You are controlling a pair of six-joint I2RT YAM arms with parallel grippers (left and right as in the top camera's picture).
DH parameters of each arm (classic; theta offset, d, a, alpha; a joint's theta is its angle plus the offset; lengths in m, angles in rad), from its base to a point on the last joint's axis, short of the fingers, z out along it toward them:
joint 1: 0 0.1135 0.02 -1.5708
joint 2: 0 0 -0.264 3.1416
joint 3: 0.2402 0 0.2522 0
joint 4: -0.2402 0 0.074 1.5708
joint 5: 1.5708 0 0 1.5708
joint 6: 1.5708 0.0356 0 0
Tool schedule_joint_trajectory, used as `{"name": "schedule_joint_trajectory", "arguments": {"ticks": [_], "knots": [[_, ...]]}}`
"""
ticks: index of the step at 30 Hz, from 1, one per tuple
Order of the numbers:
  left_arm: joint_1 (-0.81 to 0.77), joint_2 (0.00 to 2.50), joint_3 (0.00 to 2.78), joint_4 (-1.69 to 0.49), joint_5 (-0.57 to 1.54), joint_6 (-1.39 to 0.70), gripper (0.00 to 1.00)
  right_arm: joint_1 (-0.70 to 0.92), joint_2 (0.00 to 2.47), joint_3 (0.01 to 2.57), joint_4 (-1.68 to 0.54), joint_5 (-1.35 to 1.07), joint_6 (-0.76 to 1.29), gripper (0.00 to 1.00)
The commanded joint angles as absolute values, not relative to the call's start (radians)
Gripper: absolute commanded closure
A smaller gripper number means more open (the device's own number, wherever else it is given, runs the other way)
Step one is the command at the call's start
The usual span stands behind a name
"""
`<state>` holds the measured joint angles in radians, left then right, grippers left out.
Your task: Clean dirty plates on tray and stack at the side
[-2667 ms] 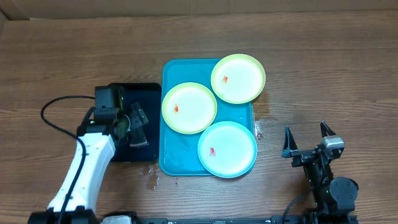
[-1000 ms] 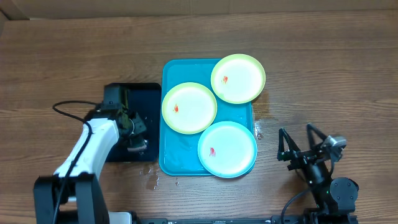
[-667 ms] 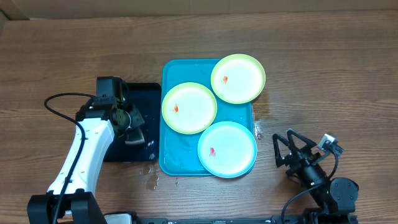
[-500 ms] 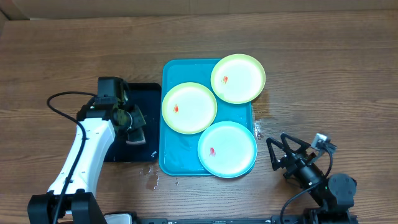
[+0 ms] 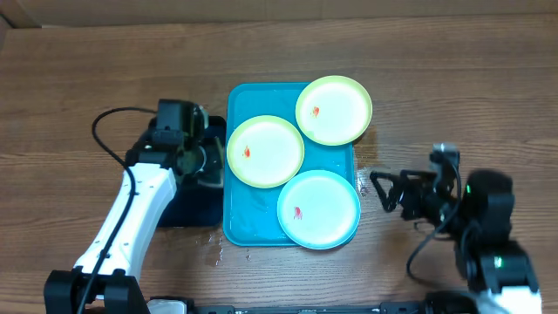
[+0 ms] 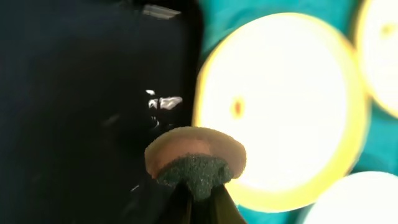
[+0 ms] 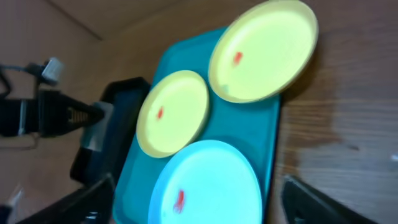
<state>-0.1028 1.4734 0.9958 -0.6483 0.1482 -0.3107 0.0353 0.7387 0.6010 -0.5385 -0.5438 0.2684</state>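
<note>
Overhead, the brown wood-grain table (image 5: 78, 70) carries at its left a white-shelled left arm (image 5: 131, 218) with a looping black cable. The arm reaches over a small black tray (image 5: 187, 209), which is glossy and rectangular with rounded corners. The left gripper (image 5: 206, 164) hangs at that tray's right edge. In the left wrist view its jaws are pinched tight on a sponge (image 6: 196, 158), rounded in outline, with tan foam above a coarse dark-green scouring layer.

Just beside the black tray lies the turquoise tray (image 5: 248, 222), smooth plastic, rectangular, with a raised rim. On it sit the three plates, round and shallow with pale centres, each bearing a small red-orange smear. A lime-green plate (image 5: 265, 151) is at the left, a second lime-green plate (image 5: 334, 110) overhangs the far right corner, and a light-blue plate (image 5: 318, 209) sits at the near right.

Rightmost, the black right gripper (image 5: 384, 194) points toward the turquoise tray. Its fingers are spread wide with nothing between them, near the light-blue plate but not touching it.
</note>
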Motion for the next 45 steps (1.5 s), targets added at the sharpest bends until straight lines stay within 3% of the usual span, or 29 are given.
{"name": "schedule_joint_trajectory", "arguments": {"ticks": [1, 8, 20, 29, 45], "knots": [[-0.175, 1.458, 1.026, -0.572, 0.212, -0.324, 0.96, 0.078, 0.900, 0.737, -0.592, -0.443, 0.144, 0.31], [-0.293, 1.537, 1.026, -0.436, 0.161, -0.454, 0.96, 0.259, 1.143, 0.846, -0.595, -0.273, 0.157, 0.63], [-0.302, 1.721, 1.038, -0.237, 0.157, -0.561, 0.96, 0.453, 1.457, 0.912, -0.377, -0.157, 0.339, 0.67], [-0.303, 1.810, 1.039, -0.226, 0.117, -0.588, 0.96, 0.503, 1.613, 1.066, -0.440, -0.101, 0.345, 0.68], [-0.303, 1.828, 1.039, -0.240, -0.008, -0.587, 0.96, 0.554, 1.745, 1.069, -0.393, -0.105, 0.350, 0.66]]}}
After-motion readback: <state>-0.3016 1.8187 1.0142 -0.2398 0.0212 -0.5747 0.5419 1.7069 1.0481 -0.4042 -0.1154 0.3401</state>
